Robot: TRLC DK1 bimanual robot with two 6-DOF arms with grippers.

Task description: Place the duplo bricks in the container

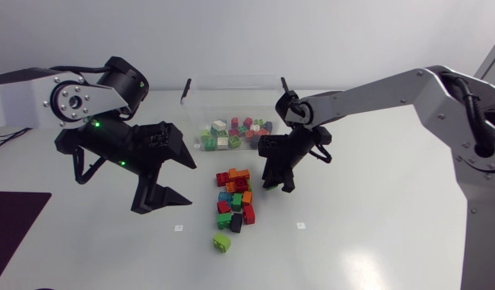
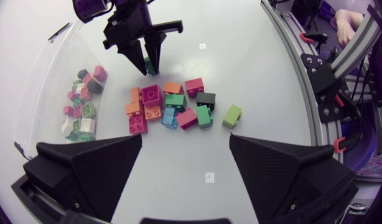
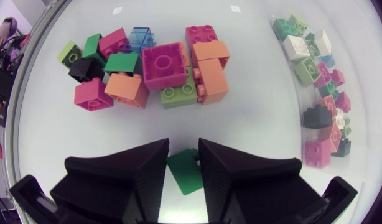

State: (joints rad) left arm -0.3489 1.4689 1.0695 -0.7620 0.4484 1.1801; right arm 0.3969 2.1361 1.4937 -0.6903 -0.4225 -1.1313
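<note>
A pile of duplo bricks (image 1: 235, 197) in red, orange, green, pink and black lies mid-table, with a lime brick (image 1: 222, 242) apart on its near side. The clear container (image 1: 231, 84) behind it holds several bricks (image 1: 231, 133). My right gripper (image 1: 276, 184) stands tip-down at the pile's right edge, and in the right wrist view it (image 3: 183, 146) is shut on a dark green brick (image 3: 186, 173) resting on the table. The left wrist view shows that green brick (image 2: 150, 64) between its fingers too. My left gripper (image 1: 189, 181) hangs open and empty left of the pile.
The container's clear wall (image 2: 48, 74) stands beside the pile on the far side. Two small white markers (image 1: 178, 228) (image 1: 301, 225) sit on the white tabletop near the front. A dark mat (image 1: 14, 225) lies at the front left corner.
</note>
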